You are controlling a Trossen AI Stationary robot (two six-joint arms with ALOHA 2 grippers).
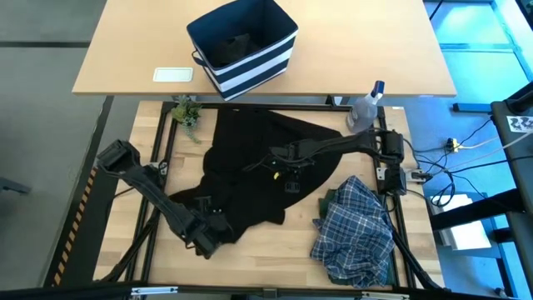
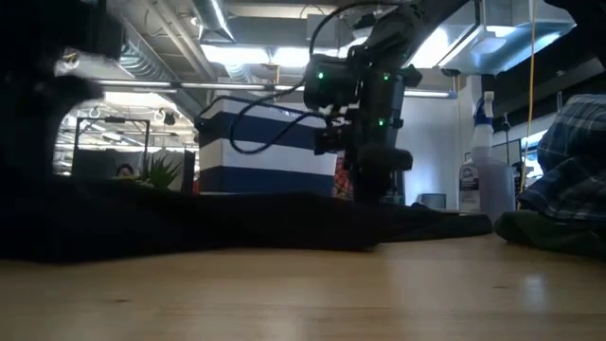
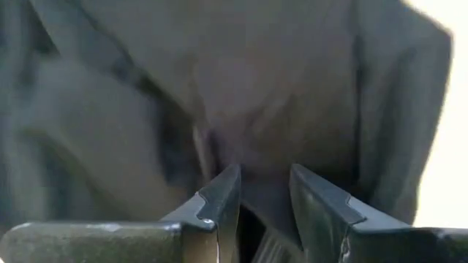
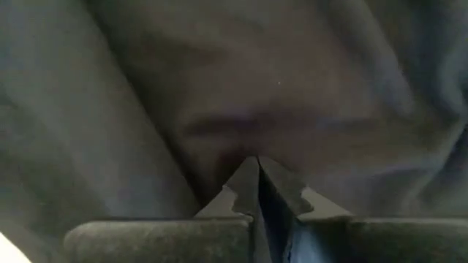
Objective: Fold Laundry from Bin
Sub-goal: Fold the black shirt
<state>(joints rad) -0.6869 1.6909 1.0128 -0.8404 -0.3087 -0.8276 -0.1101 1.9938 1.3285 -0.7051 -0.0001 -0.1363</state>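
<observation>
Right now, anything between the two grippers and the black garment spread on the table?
Nothing visible. The left gripper sits at the black garment's near edge, cloth between its fingers; the right gripper is shut, pressed down on its middle.

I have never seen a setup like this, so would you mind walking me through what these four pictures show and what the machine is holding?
It is a robot with two dark arms at a table, each ending in a two-finger gripper. One picture looks straight down from above, one looks level across the tabletop, and two come from cameras on the arms' wrists.

A black garment lies spread across the table. Beside it sits a crumpled blue-and-white plaid shirt on top of a dark green garment. Behind them stand a navy bin with white stripes, a spray bottle and a small plant.

The left gripper is at the black garment's near edge, partly open with cloth between its fingers. The right gripper is shut, pinching the cloth near its middle.
</observation>
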